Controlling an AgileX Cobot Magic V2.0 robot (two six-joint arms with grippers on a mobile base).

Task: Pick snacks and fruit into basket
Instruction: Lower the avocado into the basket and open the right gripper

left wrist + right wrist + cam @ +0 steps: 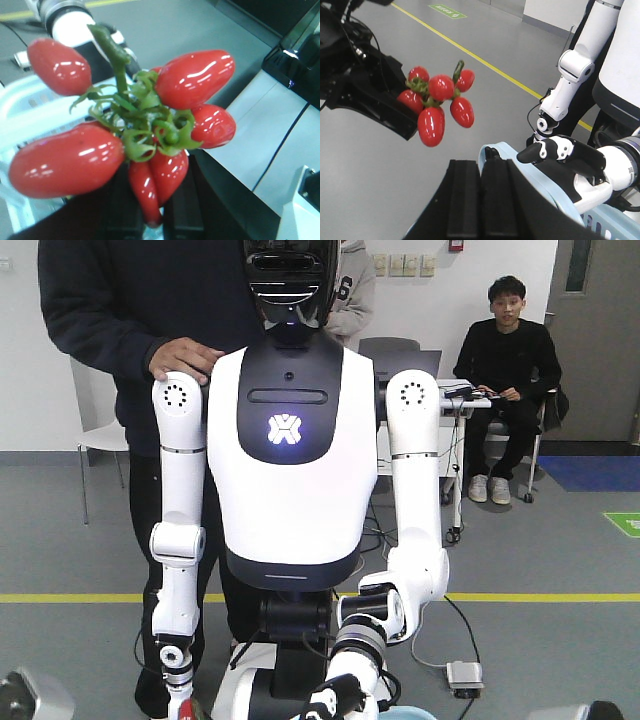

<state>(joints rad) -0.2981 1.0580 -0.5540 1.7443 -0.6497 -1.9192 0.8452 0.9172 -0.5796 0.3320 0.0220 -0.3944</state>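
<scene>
The fruit in view is a cluster of glossy red oblong fruits with green leaves (pixel 150 125), held up in the air. My left gripper (pixel 150 212) is shut on its lowest fruit, with dark fingers on both sides. In the right wrist view the same cluster (pixel 440 102) hangs from the left gripper (pixel 407 117) above the grey floor. The light-blue basket (pixel 25 120) lies below and to the right of the cluster. Its handle (pixel 492 149) arcs just behind my right gripper (pixel 480 170), which is shut with nothing visible between its pads. The snacks are out of view.
A white humanoid robot (pixel 285 430) stands facing me, its black-and-white hand (pixel 555 150) just over the basket's handle. Two people stand behind it and another (pixel 505 360) sits at the back right. A yellow line (pixel 470 52) crosses the grey floor.
</scene>
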